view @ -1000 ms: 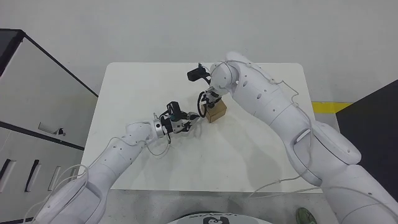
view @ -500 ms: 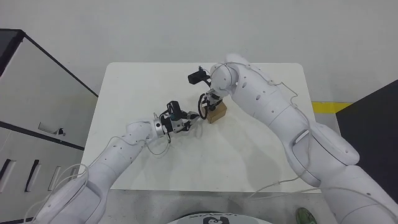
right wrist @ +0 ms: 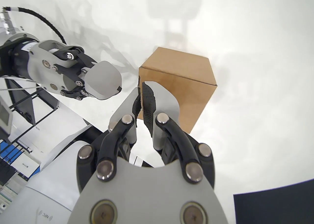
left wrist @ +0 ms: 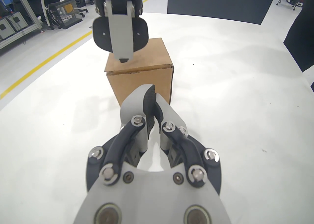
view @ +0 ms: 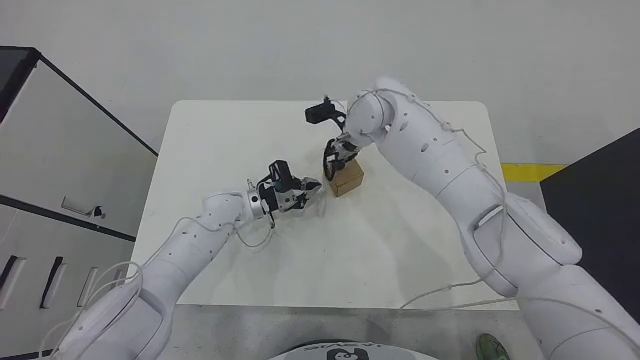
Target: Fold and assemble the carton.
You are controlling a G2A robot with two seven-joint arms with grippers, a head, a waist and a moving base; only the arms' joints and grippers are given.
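a: carton (view: 347, 181) sits just right of centre in the top view, on the white table (view: 400, 250). small brown cube, flaps look folded in, with one ragged seam along the top edge on the left arm's side.
b: tools?
a: left gripper (left wrist: 150, 92) is clenched on nothing, pads together, low and just beside the carton's side wall. right gripper (right wrist: 143, 92) is likewise pinched closed and empty, tip at the box's top edge. touching or just above it, can't tell.
b: how would it handle?
a: judged light: thin corrugated board, hollow. a push from one side would likely slide it on the smooth table unless the other arm braces it. walls are stiff along the creases and softer mid-panel, so a hard squeeze could dent it.
b: best hold?
a: probably across two opposite walls near the corners. or press down on the top flap close to an edge, with the other gripper backing the opposite wall.
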